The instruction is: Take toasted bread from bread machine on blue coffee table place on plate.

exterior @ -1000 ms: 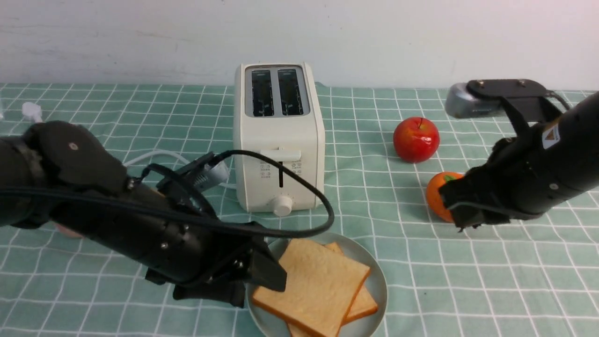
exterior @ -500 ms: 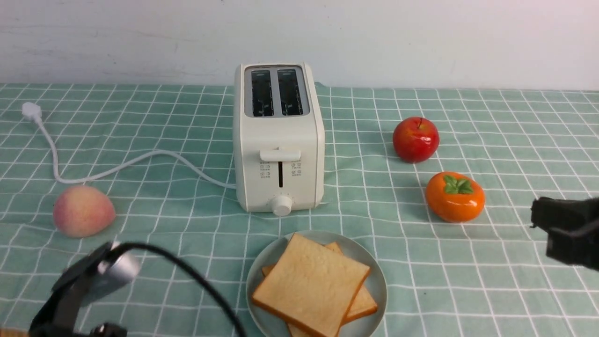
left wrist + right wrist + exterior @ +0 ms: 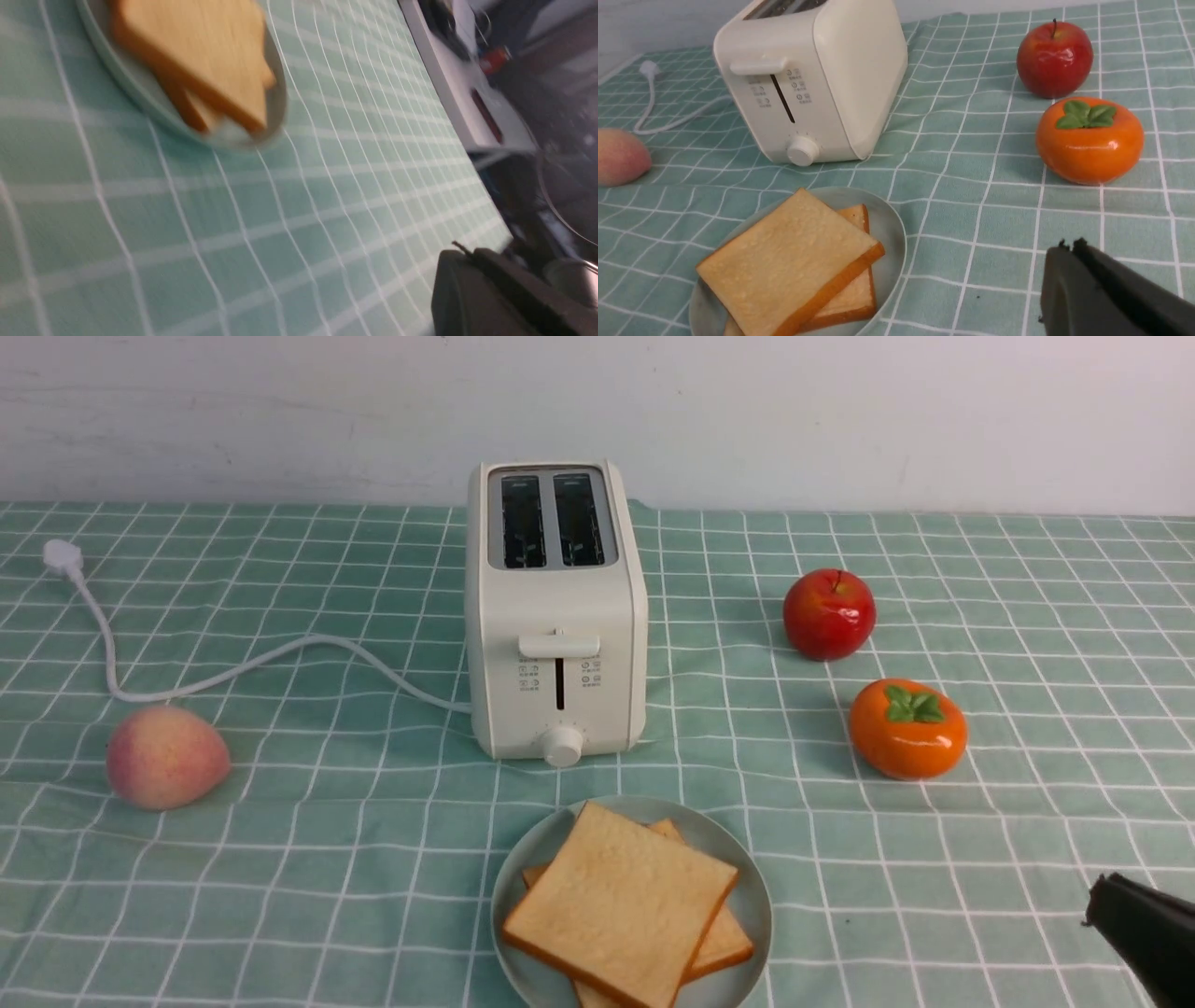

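Two slices of toasted bread (image 3: 621,905) lie stacked on the plate (image 3: 758,907), near the front edge of the blue coffee table (image 3: 1027,616). Behind them stands the bread machine (image 3: 557,616), both slots empty. My right gripper (image 3: 1097,901) shows only as a dark tip at the lower right, shut and empty, well right of the plate. In the right wrist view its jaws (image 3: 1070,243) are pressed together, with the toast (image 3: 784,256) apart from them. The left gripper (image 3: 460,248) is shut and empty above the cloth, away from the plate (image 3: 140,93); the front view does not show it.
A red apple (image 3: 829,613) and an orange persimmon (image 3: 907,728) sit right of the bread machine. A peach (image 3: 166,757) lies at the left. The white cord (image 3: 233,667) runs left from the machine to its plug (image 3: 61,558). A white wall closes the back.
The left arm has drawn back from the plate and left the front view, its gripper now shut. The right arm has pulled down and right to the frame's corner.
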Robot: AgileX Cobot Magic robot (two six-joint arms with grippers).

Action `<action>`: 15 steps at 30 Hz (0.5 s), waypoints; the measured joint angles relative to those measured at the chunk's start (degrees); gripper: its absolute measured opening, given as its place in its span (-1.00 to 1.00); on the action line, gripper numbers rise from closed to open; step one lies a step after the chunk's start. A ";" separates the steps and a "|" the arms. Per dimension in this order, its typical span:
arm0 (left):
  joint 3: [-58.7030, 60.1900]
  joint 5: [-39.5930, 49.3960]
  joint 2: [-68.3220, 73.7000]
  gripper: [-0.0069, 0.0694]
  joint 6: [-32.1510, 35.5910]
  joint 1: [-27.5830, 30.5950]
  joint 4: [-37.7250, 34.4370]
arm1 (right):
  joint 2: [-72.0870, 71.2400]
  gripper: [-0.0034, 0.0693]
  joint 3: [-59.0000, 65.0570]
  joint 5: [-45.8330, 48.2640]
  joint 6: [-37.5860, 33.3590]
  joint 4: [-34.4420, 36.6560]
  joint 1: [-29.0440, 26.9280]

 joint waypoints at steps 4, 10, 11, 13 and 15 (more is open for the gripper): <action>0.05 -13.30 -0.37 -0.86 9.90 0.00 1.14 | -0.04 -0.93 -0.03 0.62 0.00 0.00 0.00; 0.05 -22.73 -0.37 -0.86 13.56 0.00 -3.42 | -0.04 -0.92 -0.03 1.64 0.00 0.00 0.00; 0.05 -23.04 -0.37 -0.86 13.61 0.00 -3.70 | -0.04 -0.92 -0.03 1.76 0.00 0.00 0.00; 0.05 -23.35 -0.37 -0.86 13.61 0.00 -4.15 | -0.04 -0.91 -0.03 1.81 0.00 0.00 0.00; 0.05 -23.41 -0.37 -0.86 13.61 0.00 -4.36 | -0.04 -0.91 -0.03 1.81 0.00 0.00 0.00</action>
